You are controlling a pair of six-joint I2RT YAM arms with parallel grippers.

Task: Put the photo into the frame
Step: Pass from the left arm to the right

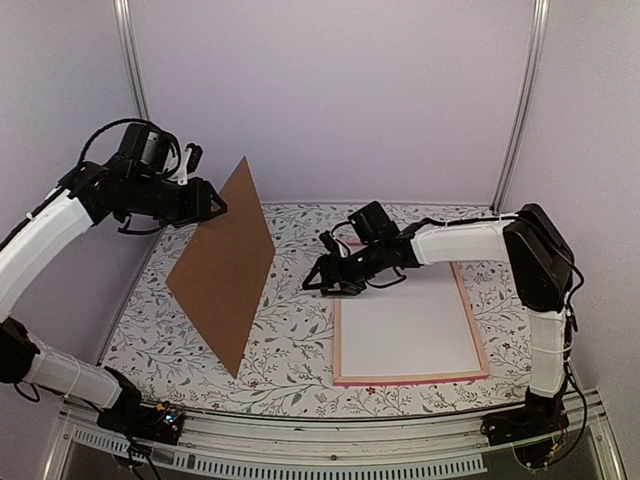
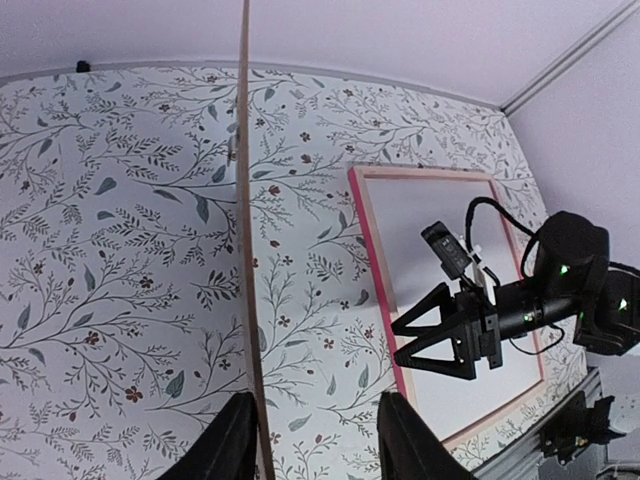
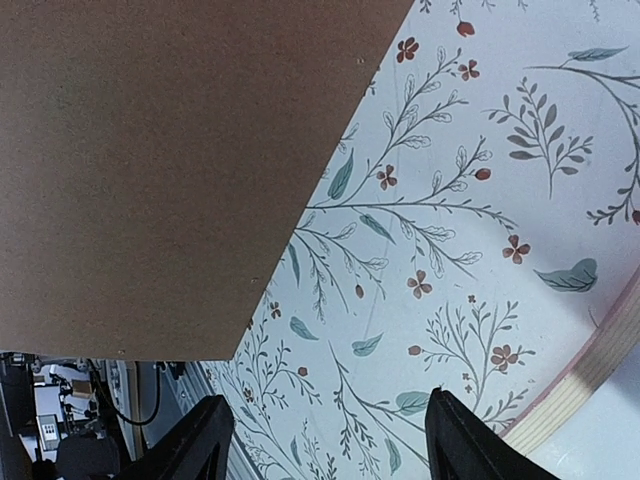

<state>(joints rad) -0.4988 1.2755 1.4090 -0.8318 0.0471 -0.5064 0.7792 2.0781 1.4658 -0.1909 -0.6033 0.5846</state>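
Observation:
The pink frame (image 1: 410, 378) lies flat on the table at the right, with a white sheet (image 1: 405, 330) filling it. The photo's dark print is not in view. My left gripper (image 1: 215, 205) is raised beside the upper edge of a plain brown backing board (image 1: 225, 270) that stands tilted on the table. In the left wrist view the fingers (image 2: 232, 440) stand wide apart, and the board's thin edge (image 2: 245, 200) lies against the left one. My right gripper (image 1: 315, 283) is open and empty, low over the cloth just left of the frame's rail (image 2: 378, 270).
A floral cloth (image 1: 290, 340) covers the table. The right wrist view shows the board (image 3: 150, 150) at the upper left and the frame's wooden rail (image 3: 590, 370) at the lower right. Purple walls stand behind and at the sides.

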